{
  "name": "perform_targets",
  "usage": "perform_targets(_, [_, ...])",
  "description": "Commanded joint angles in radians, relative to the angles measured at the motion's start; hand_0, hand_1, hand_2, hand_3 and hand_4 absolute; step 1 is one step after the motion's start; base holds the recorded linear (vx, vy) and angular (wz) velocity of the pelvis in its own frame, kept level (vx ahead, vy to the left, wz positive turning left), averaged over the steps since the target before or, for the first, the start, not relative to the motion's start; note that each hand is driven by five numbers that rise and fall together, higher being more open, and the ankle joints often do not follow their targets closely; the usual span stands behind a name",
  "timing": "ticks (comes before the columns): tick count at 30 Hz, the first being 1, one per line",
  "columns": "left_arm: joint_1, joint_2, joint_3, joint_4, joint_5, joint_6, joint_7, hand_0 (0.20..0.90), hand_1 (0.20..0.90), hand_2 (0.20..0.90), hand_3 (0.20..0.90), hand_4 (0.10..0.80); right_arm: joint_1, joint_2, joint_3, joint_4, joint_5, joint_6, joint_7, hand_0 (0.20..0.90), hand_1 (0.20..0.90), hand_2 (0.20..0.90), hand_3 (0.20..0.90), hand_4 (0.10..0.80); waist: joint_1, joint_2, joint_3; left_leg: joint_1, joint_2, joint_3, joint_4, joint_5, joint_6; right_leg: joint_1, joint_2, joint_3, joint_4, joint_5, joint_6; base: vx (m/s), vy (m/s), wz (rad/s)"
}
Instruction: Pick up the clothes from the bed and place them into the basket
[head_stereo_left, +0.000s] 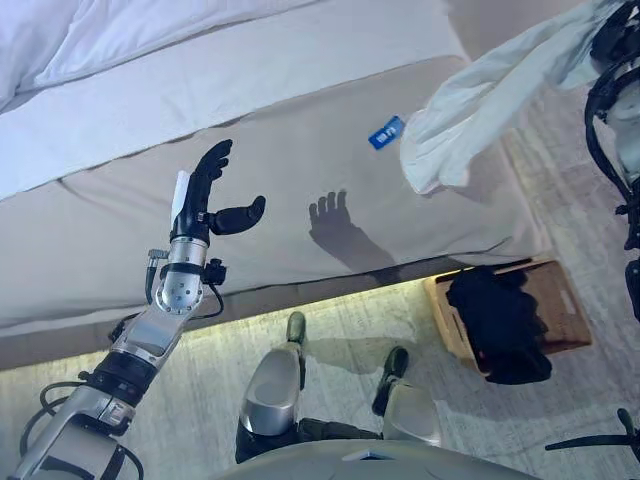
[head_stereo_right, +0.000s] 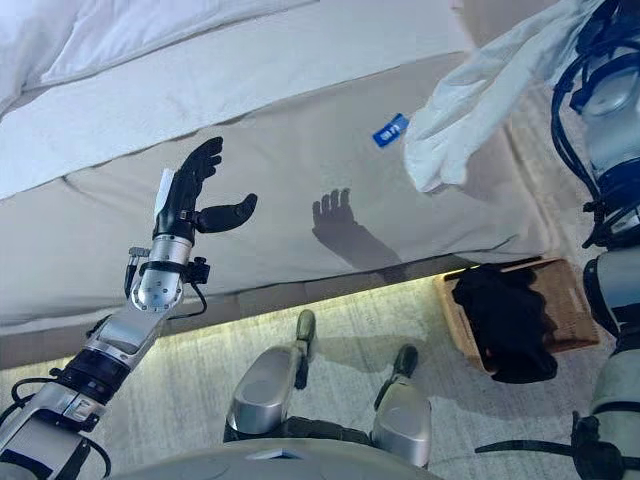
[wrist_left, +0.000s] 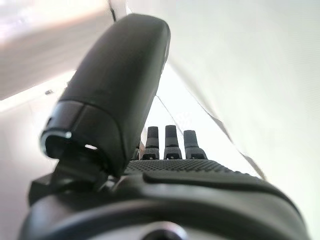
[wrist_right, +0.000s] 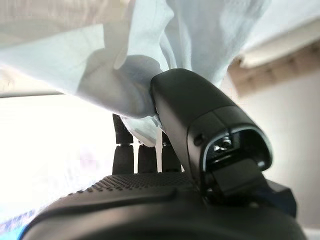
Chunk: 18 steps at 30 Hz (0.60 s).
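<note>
Right wrist view shows the right hand (wrist_right: 165, 150) pinching a pale garment (head_stereo_left: 480, 100) between thumb and fingers; it hangs over the bed's (head_stereo_left: 300, 130) right edge, beyond the basket (head_stereo_left: 560, 300). Light, limp and slippery-looking, it probably needs a bunched grip. Left hand (head_stereo_left: 205, 195) hovers, fingers spread.

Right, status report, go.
Left hand open, empty over bed. Right hand shut on white garment, lifted. Basket below, dark clothes inside. Path unobstructed.
</note>
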Motion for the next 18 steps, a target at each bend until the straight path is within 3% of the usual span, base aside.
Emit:
perform_targets(1, [0.033,-0.056,0.005,0.058,0.037,-0.049,0.0,0.9,0.9,0.9,0.9,0.8,0.054,-0.078,0.049,-0.081,-0.025,-0.047,-0.045,0.3,0.3,0.3,0.2,0.1,-0.041,-0.012,-0.274,0.02,0.111,0.041,-0.056,-0.026,-0.051,-0.04,0.004,0.025,0.027,-0.021,-0.005,0.04,-0.002,-0.22])
perform_targets(6, [0.023,-0.066,-0.005,0.11,0.054,-0.058,-0.007,0.9,0.9,0.9,0.9,0.8,0.066,-0.105,0.024,-0.107,-0.03,-0.047,-0.061,0.3,0.3,0.3,0.2,0.1,-0.071,-0.017,-0.306,0.054,0.124,0.056,-0.121,-0.006,-0.067,-0.021,0.021,0.045,-0.037,0.007,0.003,0.004,-0.009,-0.23])
perform_targets(18, [-0.013,-0.095,-0.023,0.2,0.086,-0.082,-0.026,0.9,0.9,0.9,0.9,0.8,0.213,-0.186,-0.147,-0.251,-0.021,0.005,-0.085,0.3,0.3,0.3,0.2,0.1,-0.172,-0.027,-0.335,0.098,0.145,0.125,-0.121,-0.038,-0.082,-0.022,0.052,0.122,-0.076,0.022,0.008,0.024,-0.008,-0.21])
